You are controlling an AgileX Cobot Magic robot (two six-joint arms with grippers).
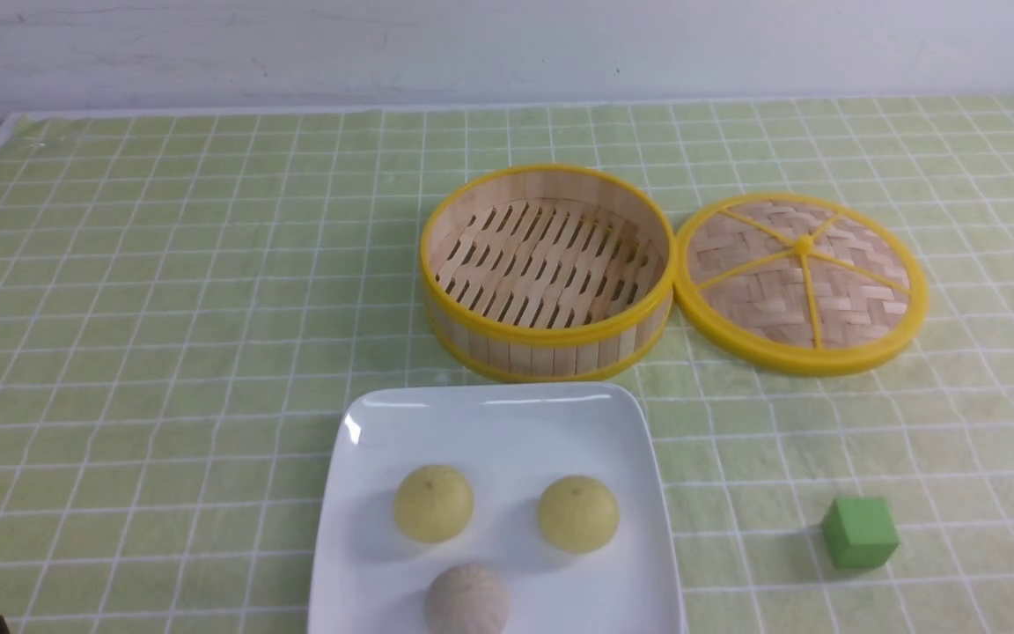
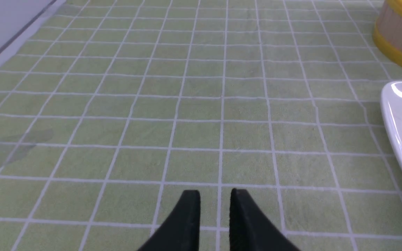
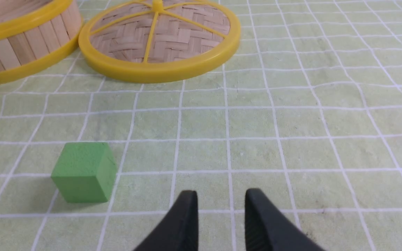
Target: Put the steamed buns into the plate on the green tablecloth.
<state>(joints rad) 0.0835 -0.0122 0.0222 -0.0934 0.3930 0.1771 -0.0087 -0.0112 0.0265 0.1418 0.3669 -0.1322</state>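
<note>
From the front, all three steamed buns (image 1: 489, 541) sit in the white plate (image 1: 366, 563) on the green tablecloth (image 1: 164, 352). At the left wrist, the left gripper (image 2: 215, 195) hangs empty, jaws narrowly parted, beside the plate's rim. At the right wrist, the right gripper (image 3: 221, 197) is empty too, slightly wider, near a green cube (image 3: 82, 171).

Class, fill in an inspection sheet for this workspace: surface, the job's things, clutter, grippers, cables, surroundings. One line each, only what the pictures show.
Surface: green tablecloth with a white grid covers the table; lies flat.
Job's things: three steamed buns on the white plate, apart from each other: two yellow, one greyish at the near edge.
Clutter: empty bamboo steamer basket behind the plate; its woven lid flat beside it; green cube on the plate's right.
Grippers: left gripper and right gripper both empty, jaws slightly apart, above bare cloth.
Cables: nothing seen.
Surroundings: pale wall behind the table.
</note>
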